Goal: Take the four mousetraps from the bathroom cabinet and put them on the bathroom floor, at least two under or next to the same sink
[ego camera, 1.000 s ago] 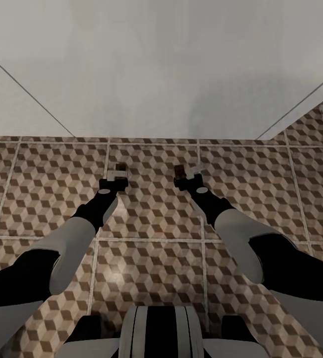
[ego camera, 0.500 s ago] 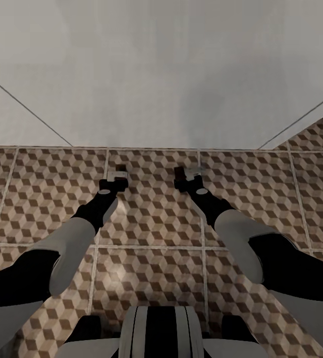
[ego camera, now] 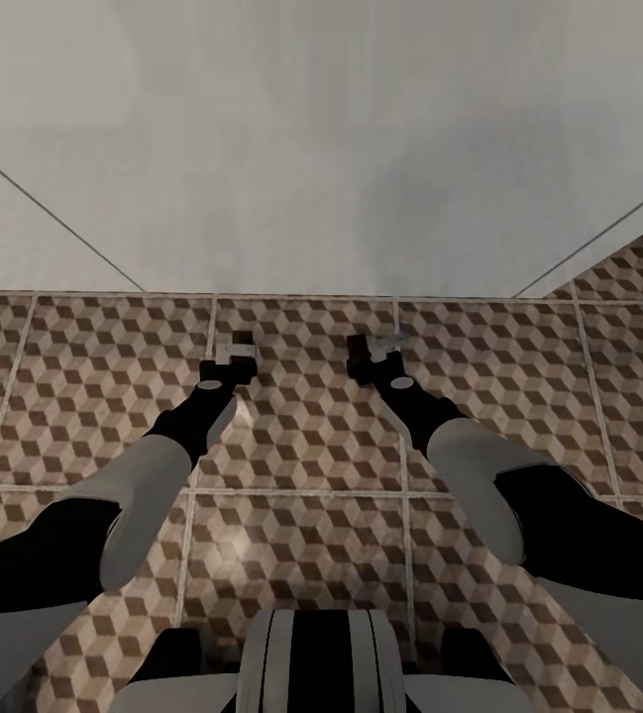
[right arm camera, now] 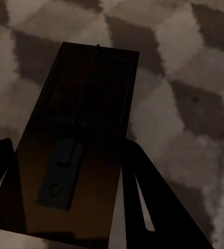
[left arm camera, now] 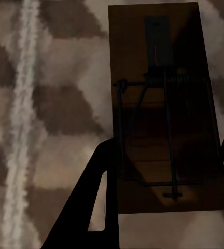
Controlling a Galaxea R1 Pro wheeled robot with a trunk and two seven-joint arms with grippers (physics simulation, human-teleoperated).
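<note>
Both arms were out over the bathroom floor (ego camera: 301, 436) near the wall. Left claw (ego camera: 234, 349) was clamped on a mousetrap (left arm camera: 166, 109); right claw (ego camera: 373, 347) was clamped on a second mousetrap (right arm camera: 75, 150), both off the tiles.

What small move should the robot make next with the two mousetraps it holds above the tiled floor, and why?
Probably lower both arms. The left claw and right claw each grip a mousetrap above the cube-patterned bathroom floor, in front of a white surface. Whether either trap touches the tiles cannot be told.
</note>
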